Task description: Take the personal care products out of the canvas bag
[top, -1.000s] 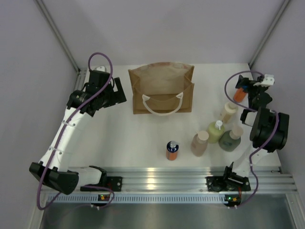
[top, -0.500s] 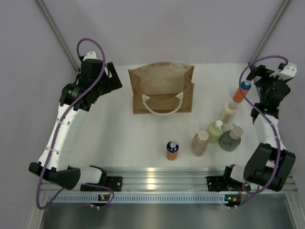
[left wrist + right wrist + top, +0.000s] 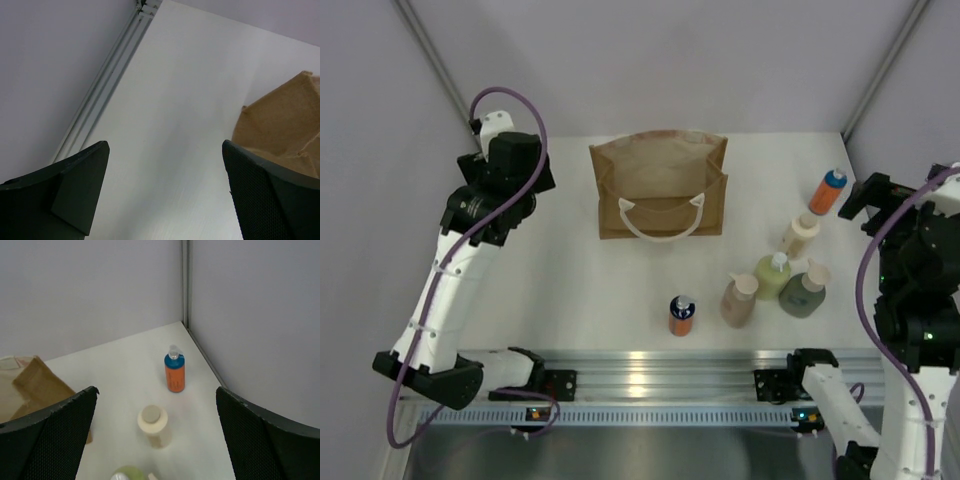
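The tan canvas bag (image 3: 658,185) stands at the back middle with its white handles toward me; its inside shows through the open top. Six bottles stand on the table: an orange one (image 3: 828,192) at the back right, a cream one (image 3: 799,235), a yellow-green one (image 3: 772,276), a dark green one (image 3: 804,290), a pinkish-beige one (image 3: 739,300) and a second orange one (image 3: 681,315) near the front. My right gripper (image 3: 873,196) is open and empty, raised to the right of the back orange bottle (image 3: 174,372). My left gripper (image 3: 515,165) is open and empty, left of the bag (image 3: 280,130).
The grey side walls stand close to both arms. A metal rail (image 3: 107,85) runs along the table's left edge. The aluminium base rail (image 3: 660,370) runs along the near edge. In the right wrist view the cream bottle (image 3: 154,425) stands between the open fingers.
My right gripper has let go of the orange bottle, which now stands at the back right, and has drawn back to the right. My left arm has swung left, away from the bag.
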Controlling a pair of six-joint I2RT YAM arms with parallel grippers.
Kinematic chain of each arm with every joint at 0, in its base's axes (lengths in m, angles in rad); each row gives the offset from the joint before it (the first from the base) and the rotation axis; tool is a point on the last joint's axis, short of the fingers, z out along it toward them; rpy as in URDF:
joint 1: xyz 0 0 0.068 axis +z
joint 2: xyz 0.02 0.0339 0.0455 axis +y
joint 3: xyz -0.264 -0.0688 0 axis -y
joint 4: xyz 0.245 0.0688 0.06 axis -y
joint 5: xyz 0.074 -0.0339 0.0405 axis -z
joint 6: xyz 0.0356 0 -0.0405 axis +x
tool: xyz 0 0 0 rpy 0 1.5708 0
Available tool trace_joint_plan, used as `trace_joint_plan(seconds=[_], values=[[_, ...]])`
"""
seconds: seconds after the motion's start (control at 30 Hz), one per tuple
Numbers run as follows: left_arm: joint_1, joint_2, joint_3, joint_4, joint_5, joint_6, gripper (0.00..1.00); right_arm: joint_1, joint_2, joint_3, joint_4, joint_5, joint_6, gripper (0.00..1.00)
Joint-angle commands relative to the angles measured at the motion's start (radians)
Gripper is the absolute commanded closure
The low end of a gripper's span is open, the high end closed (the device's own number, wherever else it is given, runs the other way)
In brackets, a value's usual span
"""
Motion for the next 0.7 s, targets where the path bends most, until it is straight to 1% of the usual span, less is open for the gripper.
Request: trace_joint_plan(seconds=[0.0,0.03,0.07,0.1,0.13,0.2,0.27,0.3,0.33,0.4,0.5,0.57,0.67], values=[[-0.014,-0.112,-0.074,0.012,-0.093,0.036,0.01,0.067,-0.032,0.109,-0.301,0.141,-0.025,0.00],[-0.014,-0.137,-0.126,0.009,-0.055,0.009,0.01,0.102,-0.053,0.132,-0.356,0.113,-0.025,0.01],[-0.015,-0.168,-0.156,0.008,-0.031,-0.011,0.01,0.112,-0.063,0.140,-0.388,0.084,-0.021,0.01],[-0.014,-0.232,-0.182,0.009,-0.002,-0.026,0.01,0.113,-0.073,0.145,-0.424,0.054,0.010,0.01],[-0.015,-0.261,-0.202,0.009,0.040,-0.051,0.01,0.113,-0.101,0.152,-0.494,0.040,0.021,0.01],[-0.015,-0.345,-0.252,0.009,0.061,-0.068,0.01,0.113,-0.141,0.151,-0.551,0.017,0.012,0.00],[-0.014,-0.392,-0.295,0.009,0.081,-0.068,0.01,0.136,-0.204,0.146,-0.609,0.047,-0.011,0.01],[-0.015,-0.428,-0.308,-0.001,0.084,-0.068,0.01,0.147,-0.219,0.155,-0.628,0.103,-0.028,0.01],[-0.014,-0.445,-0.320,-0.006,0.084,-0.066,0.01,0.159,-0.231,0.169,-0.648,0.128,-0.042,0.01],[-0.015,-0.491,-0.345,-0.009,0.113,-0.045,0.01,0.199,-0.228,0.203,-0.708,0.205,-0.065,0.01],[-0.015,-0.533,-0.354,-0.014,0.119,-0.019,0.01,0.244,-0.227,0.273,-0.760,0.263,-0.091,0.01],[-0.015,-0.541,-0.351,-0.012,0.104,0.001,0.01,0.268,-0.236,0.293,-0.780,0.265,-0.094,0.00],[-0.014,-0.542,-0.346,-0.012,0.084,0.029,0.01,0.271,-0.242,0.339,-0.807,0.262,-0.090,0.01]])
